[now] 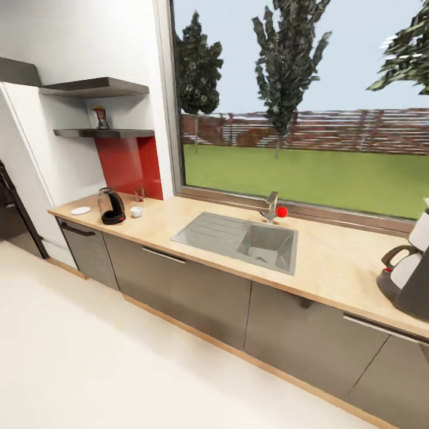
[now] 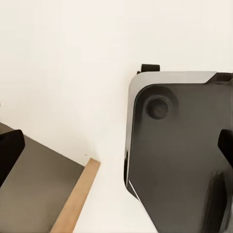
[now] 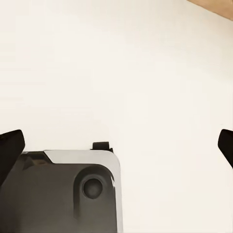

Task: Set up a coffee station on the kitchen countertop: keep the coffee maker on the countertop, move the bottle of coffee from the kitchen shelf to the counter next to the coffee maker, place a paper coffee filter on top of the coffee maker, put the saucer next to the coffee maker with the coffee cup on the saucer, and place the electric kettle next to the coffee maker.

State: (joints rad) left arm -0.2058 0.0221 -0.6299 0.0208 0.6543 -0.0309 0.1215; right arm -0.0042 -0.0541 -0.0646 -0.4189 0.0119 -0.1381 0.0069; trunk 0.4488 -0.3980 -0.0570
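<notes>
We judge the step in hand to be the approach to the counter, nothing yet picked up; both arms hang over pale floor and the robot's dark base. The left gripper (image 2: 116, 150) stands with fingers wide apart and empty, and so does the right gripper (image 3: 116, 145). In the head view the electric kettle (image 1: 111, 206), saucer (image 1: 80, 210) and coffee cup (image 1: 136, 211) sit at centre left; the bottle of coffee (image 1: 100, 117) waits on the shelf (image 1: 104, 133) at upper left; the coffee maker (image 1: 411, 268) is at the right edge. We should roll left, stopping square to the countertop (image 1: 333, 262) before reaching.
</notes>
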